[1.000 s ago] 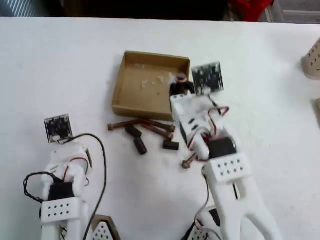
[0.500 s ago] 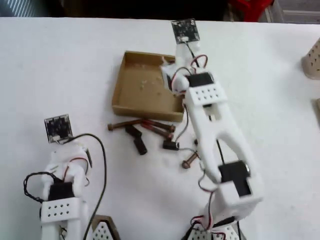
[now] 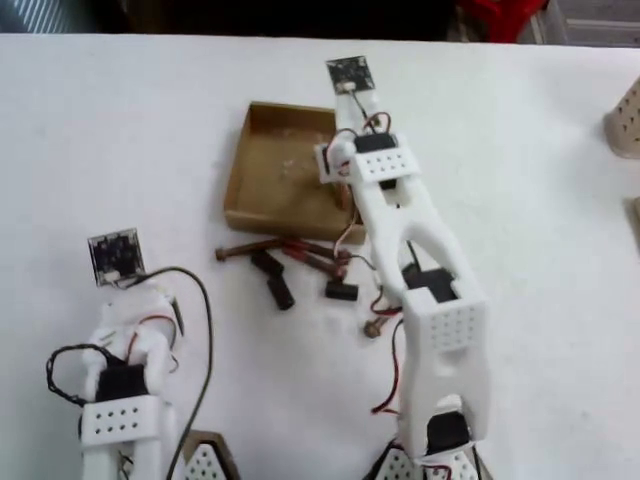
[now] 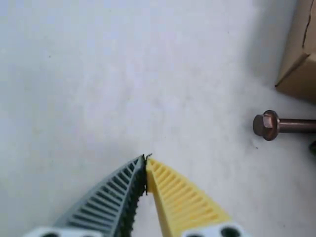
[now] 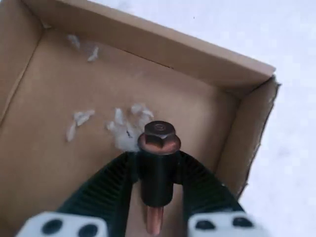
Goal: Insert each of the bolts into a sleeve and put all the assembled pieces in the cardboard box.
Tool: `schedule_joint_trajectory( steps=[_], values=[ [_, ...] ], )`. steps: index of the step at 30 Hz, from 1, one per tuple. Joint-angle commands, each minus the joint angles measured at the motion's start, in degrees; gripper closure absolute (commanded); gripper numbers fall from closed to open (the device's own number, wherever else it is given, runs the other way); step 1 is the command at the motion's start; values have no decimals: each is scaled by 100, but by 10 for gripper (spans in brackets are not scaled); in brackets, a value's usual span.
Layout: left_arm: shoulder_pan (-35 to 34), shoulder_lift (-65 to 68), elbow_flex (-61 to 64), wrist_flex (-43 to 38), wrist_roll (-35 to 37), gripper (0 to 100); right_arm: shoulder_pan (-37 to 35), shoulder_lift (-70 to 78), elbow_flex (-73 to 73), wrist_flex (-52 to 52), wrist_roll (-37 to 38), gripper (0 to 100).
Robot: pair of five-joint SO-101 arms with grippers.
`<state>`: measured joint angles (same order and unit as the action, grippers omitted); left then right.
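your right tool: clamped on one bolt-in-sleeve piece, cardboard box floor just beneath it, not yet dropped | your left tool: pinched shut, empty, loose bolt ahead of it | left to do: bolts and sleeves lying unassembled on the surface

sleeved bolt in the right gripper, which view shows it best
Right wrist view: sleeved bolt clamped in the right gripper over the cardboard box. High view: the arm covers it. Left wrist view: a different, loose bolt.
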<state>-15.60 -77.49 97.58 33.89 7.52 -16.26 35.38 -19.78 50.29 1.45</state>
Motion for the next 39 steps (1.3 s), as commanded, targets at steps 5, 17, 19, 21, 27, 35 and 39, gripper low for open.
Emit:
schedule_joint_trajectory(
  steps=[5,17,19,21,27,35,39],
  values=[
    [-57,-84,-18,-185,-35,977,40,48,-800,549,9,758],
    [-57,-84,-18,-193,-35,977,13,-1596,-1002,2703,-26,755],
    [-57,-84,-18,-193,-35,977,31,-1877,-993,3169,-26,755],
    [-57,-84,-18,-193,-35,977,48,-2114,-993,3626,-26,755],
    [-57,-84,-18,-193,-35,977,13,-2738,-985,5007,-18,755],
    [-57,-84,-18,-193,-35,977,-101,-3890,914,4813,-35,979],
    [-57,-84,-18,-193,-35,977,-391,-4708,2163,4198,-26,945]
  ],
)
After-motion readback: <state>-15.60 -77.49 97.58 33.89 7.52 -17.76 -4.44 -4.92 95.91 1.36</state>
